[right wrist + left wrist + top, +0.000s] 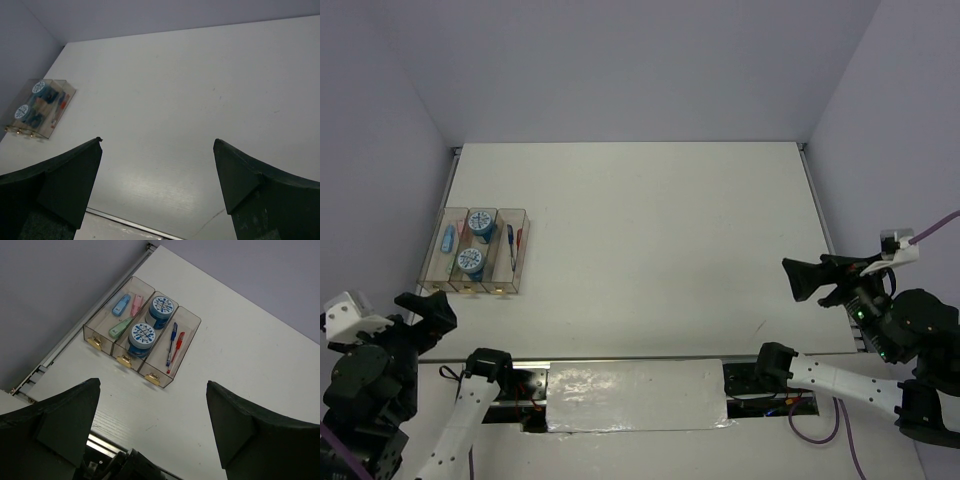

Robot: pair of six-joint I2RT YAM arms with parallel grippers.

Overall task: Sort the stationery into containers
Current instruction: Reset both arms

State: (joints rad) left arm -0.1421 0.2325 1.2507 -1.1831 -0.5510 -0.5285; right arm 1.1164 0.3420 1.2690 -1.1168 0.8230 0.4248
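Note:
The containers (pixel 524 214) are three joined clear amber bins at the table's left. In the left wrist view (pixel 194 316), the left bin holds a light-blue bar (pixel 121 304), a pink bar (pixel 136 302) and a green bar (pixel 120 328). The middle bin holds two blue jars (pixel 162 309) (pixel 142 336). The right bin holds a blue pen (pixel 172 342) and a red pen (pixel 177 351). My left gripper (pixel 430 310) (pixel 152 384) is open and empty, raised just in front of the bins. My right gripper (pixel 805 280) (pixel 157 141) is open and empty at the right edge, far from the bins (pixel 70 90).
Small gold handles (pixel 123 360) face the near edge on each bin. The white table (pixel 660 240) is walled at the back and both sides. A metal rail (pixel 640 357) runs along the near edge, with a silver plate (pixel 635 395) between the arm bases.

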